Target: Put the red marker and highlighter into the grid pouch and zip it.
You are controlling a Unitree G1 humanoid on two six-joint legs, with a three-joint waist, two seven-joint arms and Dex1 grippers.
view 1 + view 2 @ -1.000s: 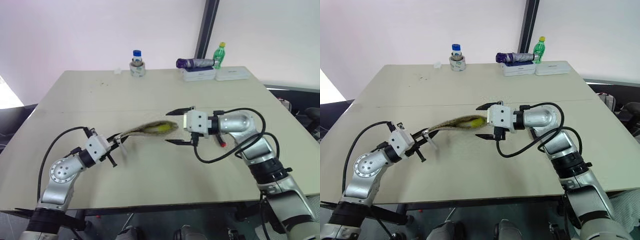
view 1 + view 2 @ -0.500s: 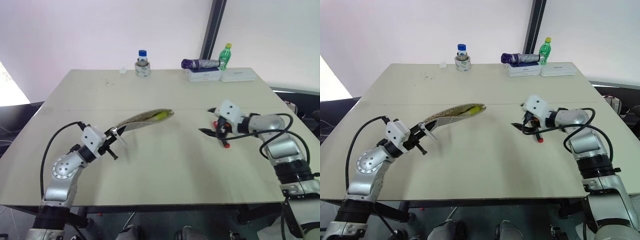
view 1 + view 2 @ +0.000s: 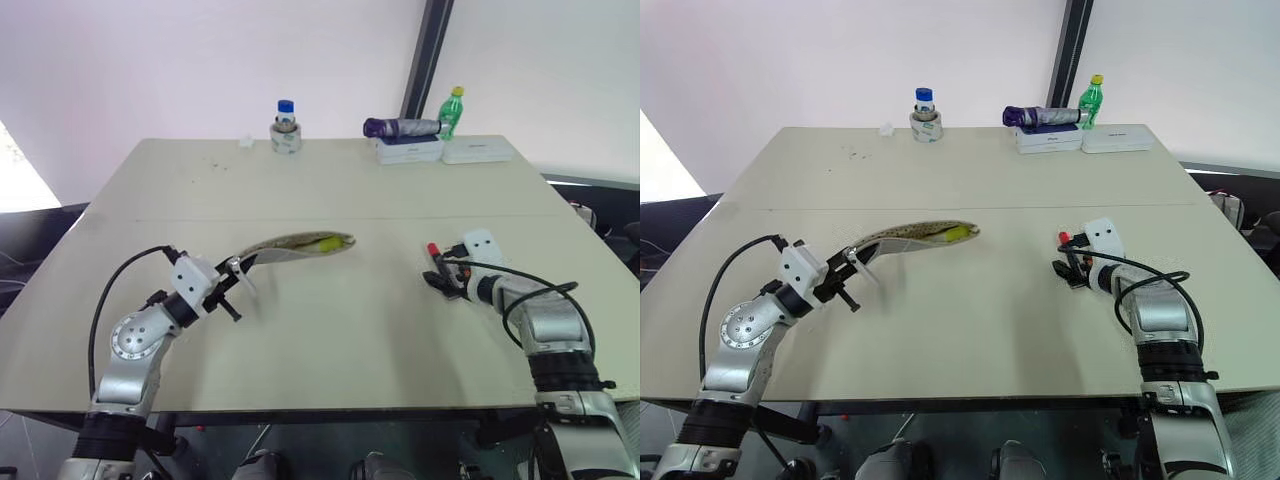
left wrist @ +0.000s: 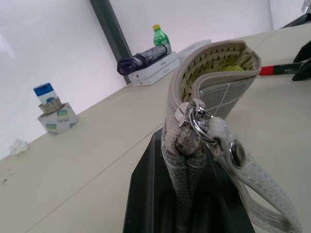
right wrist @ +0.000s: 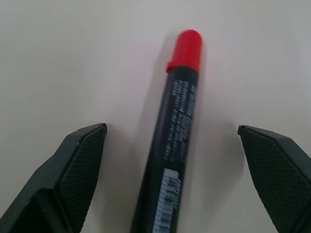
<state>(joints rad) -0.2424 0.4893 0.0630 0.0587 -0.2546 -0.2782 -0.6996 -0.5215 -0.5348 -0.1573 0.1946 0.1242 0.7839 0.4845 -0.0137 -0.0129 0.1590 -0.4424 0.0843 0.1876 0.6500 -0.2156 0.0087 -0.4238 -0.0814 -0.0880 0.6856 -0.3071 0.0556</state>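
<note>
Left eye view: at the lower left of the frame the left claw [image 3: 236, 285] is pressed together on the zipper end of the grid pouch [image 3: 295, 245], which juts out above the desk [image 3: 330, 180] toward the centre, its mouth gaping, with the yellow highlighter [image 3: 328, 242] showing inside. At the right of the frame the right claw [image 3: 437, 279] is spread low over the red marker [image 3: 434, 256], which lies on the desk well apart from the pouch.

Right eye view: the same layout; the pouch hangs unsupported from a single pinch at one end.

Left wrist view: the pouch's open mouth [image 4: 214, 63] fills the centre, the highlighter [image 4: 232, 68] just inside the far lip, the zipper pull [image 4: 228, 145] dangling beside the fingers.

Right wrist view: the marker [image 5: 177, 131] lies between the two spread fingers [image 5: 73, 170], nearer one than the other.

Risks, as I judge them: an off-centre closure could roll or skid the round marker away. The pouch, held by one end, may sag or tilt and spill the highlighter, or its limp mouth may narrow and block insertion.
</note>
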